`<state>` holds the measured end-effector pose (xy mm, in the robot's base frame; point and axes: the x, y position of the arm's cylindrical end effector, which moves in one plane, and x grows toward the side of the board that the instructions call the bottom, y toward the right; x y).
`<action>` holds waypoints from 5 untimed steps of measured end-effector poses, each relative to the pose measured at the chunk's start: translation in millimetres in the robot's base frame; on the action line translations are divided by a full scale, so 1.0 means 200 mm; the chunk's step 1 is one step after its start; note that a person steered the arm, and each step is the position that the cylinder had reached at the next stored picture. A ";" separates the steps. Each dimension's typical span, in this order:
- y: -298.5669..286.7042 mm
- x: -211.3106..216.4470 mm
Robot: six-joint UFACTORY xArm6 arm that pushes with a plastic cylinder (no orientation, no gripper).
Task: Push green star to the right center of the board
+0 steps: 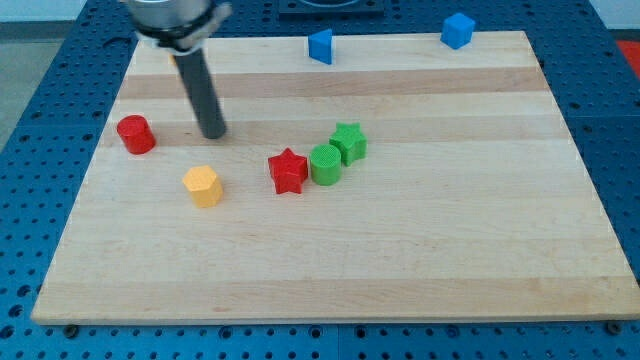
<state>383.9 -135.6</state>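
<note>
The green star [349, 142] sits near the board's middle, touching a green cylinder [325, 164] at its lower left. A red star [288, 171] touches the cylinder's left side, so the three form a slanted row. My tip [214, 133] rests on the board well to the left of this row, between the red cylinder [135, 134] and the red star, above the yellow hexagonal block [203, 186]. It touches no block.
A blue block [320, 46] sits at the top edge near the middle, and a blue cube [458, 30] at the top right edge. The wooden board [480, 220] lies on a blue perforated table.
</note>
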 end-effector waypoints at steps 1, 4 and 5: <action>0.13 0.08; 0.86 0.18; 1.16 0.18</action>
<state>419.7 97.2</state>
